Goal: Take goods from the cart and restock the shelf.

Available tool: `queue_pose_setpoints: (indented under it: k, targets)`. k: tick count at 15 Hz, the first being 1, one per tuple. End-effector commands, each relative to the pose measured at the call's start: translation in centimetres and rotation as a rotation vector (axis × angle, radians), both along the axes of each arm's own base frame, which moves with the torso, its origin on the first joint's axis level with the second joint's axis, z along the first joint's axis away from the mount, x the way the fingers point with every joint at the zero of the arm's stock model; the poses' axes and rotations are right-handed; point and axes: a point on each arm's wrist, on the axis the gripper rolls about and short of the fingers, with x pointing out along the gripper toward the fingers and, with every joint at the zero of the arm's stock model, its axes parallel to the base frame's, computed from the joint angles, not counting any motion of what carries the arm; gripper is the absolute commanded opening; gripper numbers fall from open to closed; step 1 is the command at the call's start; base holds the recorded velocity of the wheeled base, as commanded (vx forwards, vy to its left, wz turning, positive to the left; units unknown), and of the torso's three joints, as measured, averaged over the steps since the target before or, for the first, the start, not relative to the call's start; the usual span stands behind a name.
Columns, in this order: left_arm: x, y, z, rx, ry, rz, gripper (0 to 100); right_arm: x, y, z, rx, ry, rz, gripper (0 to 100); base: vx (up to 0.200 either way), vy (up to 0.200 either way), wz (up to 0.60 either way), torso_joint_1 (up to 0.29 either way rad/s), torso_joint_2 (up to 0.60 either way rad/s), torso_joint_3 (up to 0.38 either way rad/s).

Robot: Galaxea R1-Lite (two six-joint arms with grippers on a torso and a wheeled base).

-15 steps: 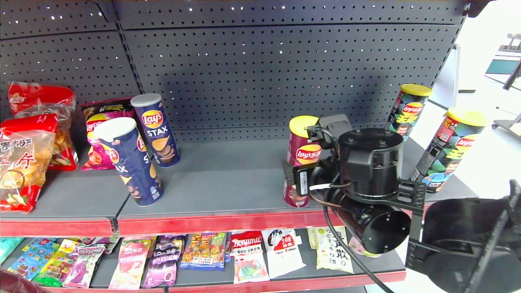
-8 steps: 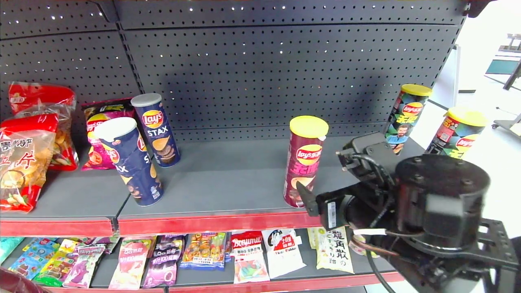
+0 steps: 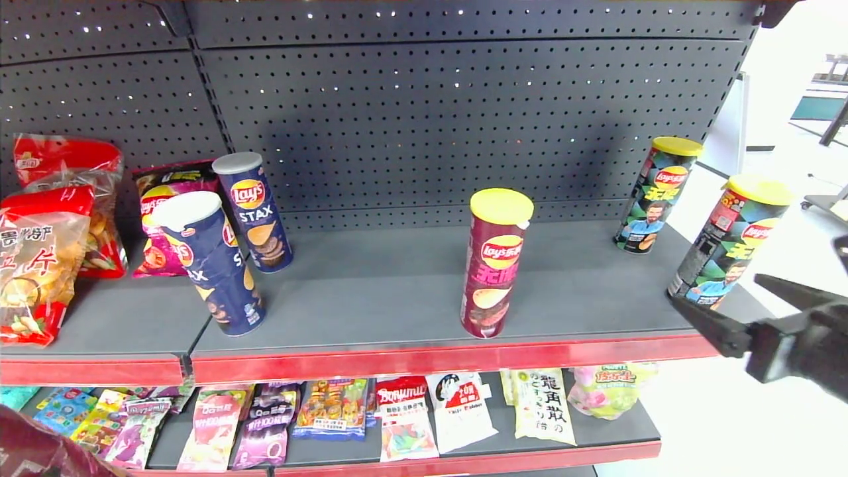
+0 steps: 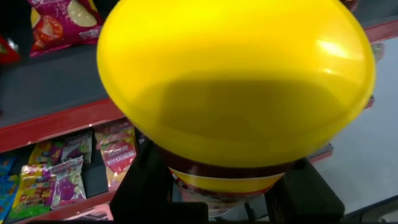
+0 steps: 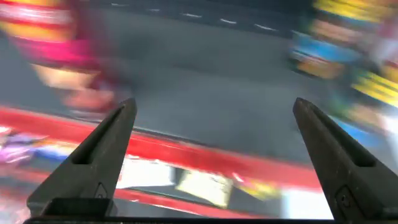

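A maroon chip can (image 3: 497, 262) with a yellow lid stands upright near the front edge of the grey shelf (image 3: 391, 298). My right gripper (image 3: 719, 291) is off to its right, open and empty, just in front of the shelf's right end; its fingers (image 5: 99, 155) are spread wide in the right wrist view. My left gripper (image 4: 224, 196) is shut on a red can with a yellow lid (image 4: 236, 81). A red edge of that can (image 3: 33, 444) shows at the bottom left corner of the head view.
Two blue cans (image 3: 212, 258) and snack bags (image 3: 40, 252) fill the shelf's left part. Two dark cans with yellow lids (image 3: 652, 192) (image 3: 732, 242) stand at its right end. Free room lies between the blue cans and the maroon can. Snack packets (image 3: 404, 414) line the lower shelf.
My right arm has drawn back from the maroon can, to the right, leaving it standing. More of the red can now shows in the head view's bottom left corner.
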Motion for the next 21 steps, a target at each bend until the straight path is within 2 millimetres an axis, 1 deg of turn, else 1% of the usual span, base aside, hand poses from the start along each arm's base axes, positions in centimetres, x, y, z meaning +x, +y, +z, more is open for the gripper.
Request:
queue_pose_setpoints:
  k: [1, 2, 3, 4, 5, 7, 8, 9, 10, 11, 16, 18, 19, 21]
  targets:
    - [1.0, -0.1, 0.7, 0.001, 0.034, -0.015, 0, -7.6, -3.7, -2.2, -0.009, -0.097, -0.084, 100, 0.000, 0.000, 0.00, 0.000, 0.00, 0.000]
    - [1.2, -0.1, 1.0, 0.008, 0.034, -0.053, 0, -11.6, -4.0, -3.2, -0.021, -0.047, -0.111, 100, 0.000, 0.000, 0.00, 0.000, 0.00, 0.000]
    - [1.2, -0.2, 0.9, 0.005, 0.036, -0.073, 0, -13.6, -4.1, -3.5, -0.031, -0.001, -0.159, 100, 0.000, 0.000, 0.00, 0.000, 0.00, 0.000]
    - [1.2, -0.2, 0.9, 0.002, 0.036, -0.088, 0, -14.8, -4.2, -4.1, -0.036, 0.028, -0.178, 100, 0.000, 0.000, 0.00, 0.000, 0.00, 0.000]
    - [1.2, -0.2, 0.9, 0.006, 0.032, -0.099, 0, -15.5, -4.2, -5.0, -0.027, 0.015, -0.167, 100, 0.000, 0.000, 0.00, 0.000, 0.00, 0.000]
    - [1.1, -0.2, 0.8, 0.005, 0.029, -0.106, 0, -16.6, -4.3, -8.5, -0.023, -0.037, -0.158, 100, 0.000, 0.000, 0.00, 0.000, 0.00, 0.000]
    - [1.1, -0.2, 0.8, 0.005, 0.031, -0.109, 0, -16.5, -4.3, -9.1, -0.022, -0.028, -0.165, 100, 0.000, 0.000, 0.00, 0.000, 0.00, 0.000]
    - [1.1, -0.2, 0.8, 0.005, 0.030, -0.111, 0, -16.3, -4.2, -9.2, 0.005, -0.049, -0.131, 100, 0.000, 0.000, 0.00, 0.000, 0.00, 0.000]
    - [1.1, -0.2, 0.8, 0.005, 0.032, -0.109, 0, -16.2, -4.0, -9.3, 0.021, -0.060, -0.054, 100, 0.000, 0.000, 0.00, 0.000, 0.00, 0.000]
    - [1.1, -0.2, 0.8, 0.005, 0.030, -0.111, 0, -16.1, -3.9, -9.4, 0.028, -0.065, -0.016, 100, 0.000, 0.000, 0.00, 0.000, 0.00, 0.000]
    - [1.2, -0.2, 1.4, -0.027, -0.019, -0.102, 0, -16.6, -4.0, -9.6, 0.053, -0.135, -0.116, 100, 0.000, 0.000, 0.00, 0.000, 0.00, 0.000]
    - [1.1, -0.2, 1.4, -0.034, -0.021, -0.101, 0, -16.6, -4.1, -9.6, 0.064, -0.145, -0.194, 100, 0.000, 0.000, 0.00, 0.000, 0.00, 0.000]
    - [1.1, -0.2, 1.3, -0.039, -0.021, -0.100, 0, -16.5, -4.1, -9.6, 0.086, -0.133, -0.206, 100, 0.000, 0.000, 0.00, 0.000, 0.00, 0.000]
    - [1.0, -0.2, 1.2, -0.038, -0.023, -0.100, 0, -16.3, -4.1, -9.6, 0.078, -0.113, -0.215, 100, 0.000, 0.000, 0.00, 0.000, 0.00, 0.000]
